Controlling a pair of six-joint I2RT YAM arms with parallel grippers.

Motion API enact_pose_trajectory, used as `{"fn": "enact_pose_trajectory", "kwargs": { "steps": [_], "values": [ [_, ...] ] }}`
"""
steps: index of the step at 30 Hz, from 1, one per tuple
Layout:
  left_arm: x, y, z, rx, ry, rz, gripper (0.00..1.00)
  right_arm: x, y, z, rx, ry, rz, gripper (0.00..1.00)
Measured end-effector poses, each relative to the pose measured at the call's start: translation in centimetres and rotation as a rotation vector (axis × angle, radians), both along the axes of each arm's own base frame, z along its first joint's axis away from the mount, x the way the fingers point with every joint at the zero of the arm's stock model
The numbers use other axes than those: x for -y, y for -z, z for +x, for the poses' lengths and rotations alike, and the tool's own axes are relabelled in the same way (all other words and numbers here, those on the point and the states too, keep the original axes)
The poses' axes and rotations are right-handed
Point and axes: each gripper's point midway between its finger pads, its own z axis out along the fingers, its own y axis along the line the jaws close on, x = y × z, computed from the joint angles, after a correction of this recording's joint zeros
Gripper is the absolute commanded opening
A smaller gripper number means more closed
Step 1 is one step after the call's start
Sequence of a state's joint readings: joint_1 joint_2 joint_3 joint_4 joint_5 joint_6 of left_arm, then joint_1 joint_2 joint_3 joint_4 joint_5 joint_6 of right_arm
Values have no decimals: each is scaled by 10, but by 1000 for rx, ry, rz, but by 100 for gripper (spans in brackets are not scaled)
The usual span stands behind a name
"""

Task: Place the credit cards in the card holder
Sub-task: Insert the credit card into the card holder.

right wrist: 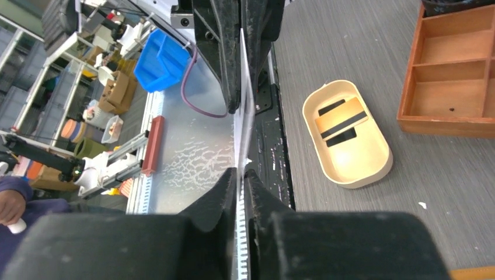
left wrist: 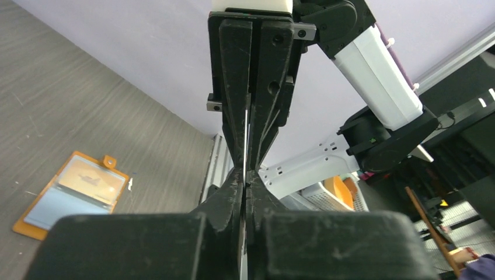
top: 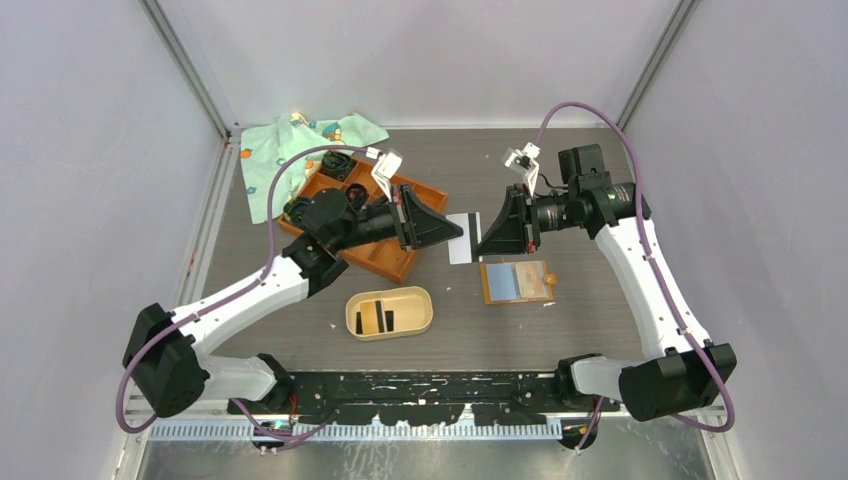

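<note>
The site was a robotics lab, as shown by a grey table [top: 600, 330] enclosed by plain white panels [top: 90, 150] on aluminium posts [top: 188, 65], a left arm [top: 250, 295] and right arm [top: 650, 280] bolted to a black rail [top: 430, 385], and a blue bin [right wrist: 160, 61] and cardboard boxes [right wrist: 119, 93] stored among equipment beyond the table edge.

Left arm [top: 250, 300]: white shells, black joint housings.
Right arm [top: 650, 285]: matching white shells, black joints.
Cables [top: 268, 205]: mauve, one running along each arm.
Left gripper [top: 458, 236]: black, wedge-shaped, tapering to thin fingers.
Right gripper [top: 479, 242]: black, same wedge; small screws in the finger faces.
Camera brackets [top: 385, 165]: white, angular, on the wrists.
Base plate [top: 430, 385]: black, perforated, spanning both mounts.
</note>
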State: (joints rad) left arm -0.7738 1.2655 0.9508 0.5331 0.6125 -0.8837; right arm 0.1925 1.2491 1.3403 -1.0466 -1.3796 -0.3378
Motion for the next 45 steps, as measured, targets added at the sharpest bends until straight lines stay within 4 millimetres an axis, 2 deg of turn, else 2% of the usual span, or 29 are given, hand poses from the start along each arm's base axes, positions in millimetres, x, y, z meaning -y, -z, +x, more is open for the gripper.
{"fn": "enact_pose_trajectory", "kwargs": {
  "steps": [2,3,7,10,13,19,23,29,41,45],
  "values": [
    [1,4,3,-12,-3,7,0,1,2,2,2,13,-14,52],
    [2,6,4,-19,-5,11,0,3,4,4,5,29,-25,58],
    [0,11,14,-66,-63,12,0,20,11,24,30,144,-80,62],
    [-4,28,22,-128,-128,31,0,43,24,46,69,272,-167,65],
    [-7,49,35,-188,-211,76,0,66,45,62,100,379,-280,66],
    [-7,67,51,-241,-349,120,0,102,87,78,64,525,-436,67],
    [12,89,48,-271,-369,165,0,117,104,85,48,582,-489,67],
    [53,141,48,-349,-363,291,0,134,135,89,-6,652,-539,66],
    [87,203,69,-454,-475,411,0,160,185,100,-162,716,-651,65],
    [99,226,71,-481,-486,440,0,170,204,100,-190,709,-719,60]
  ]
}}
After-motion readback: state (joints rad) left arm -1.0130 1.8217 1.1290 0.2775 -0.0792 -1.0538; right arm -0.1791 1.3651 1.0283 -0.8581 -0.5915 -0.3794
